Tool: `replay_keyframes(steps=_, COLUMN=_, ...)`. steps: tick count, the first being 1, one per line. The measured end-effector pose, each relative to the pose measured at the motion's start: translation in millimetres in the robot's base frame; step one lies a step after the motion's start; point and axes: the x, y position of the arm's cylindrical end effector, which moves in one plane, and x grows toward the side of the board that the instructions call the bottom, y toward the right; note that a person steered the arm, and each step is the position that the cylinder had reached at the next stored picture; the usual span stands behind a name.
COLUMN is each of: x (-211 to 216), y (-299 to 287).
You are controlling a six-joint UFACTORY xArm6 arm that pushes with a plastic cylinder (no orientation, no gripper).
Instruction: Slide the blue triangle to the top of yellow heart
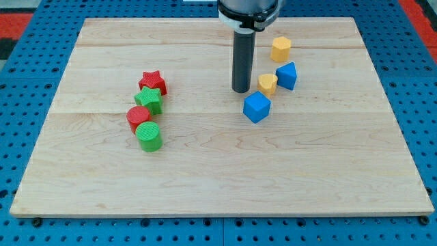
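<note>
Blue triangle (pixel 287 75): small wedge-like block, touching yellow heart (pixel 268 83) on view's right, near tabletop (pixel 205 171) top right. Rod upright; my tip (pixel 240 91) just left of heart, apart. End effector: plain rod, nothing held

My tip (pixel 240 90) rests on the table, the dark rod standing straight up from it to the arm's round mount at the view's 12 o'clock edge, where the rest of the arm is cut off. The rod is upright, not tilted, slightly right of the view's centre
</note>
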Motion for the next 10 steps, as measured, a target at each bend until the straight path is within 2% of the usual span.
replay_keyframes(steps=2, x=-55, y=7)
replay_keyframes(steps=3, x=-68, y=31)
replay_keyframes(steps=5, x=-69, y=139)
replay_keyframes(steps=6, x=-57, y=159)
replay_keyframes(steps=8, x=-35, y=156)
replay_keyframes(steps=10, x=-35, y=122)
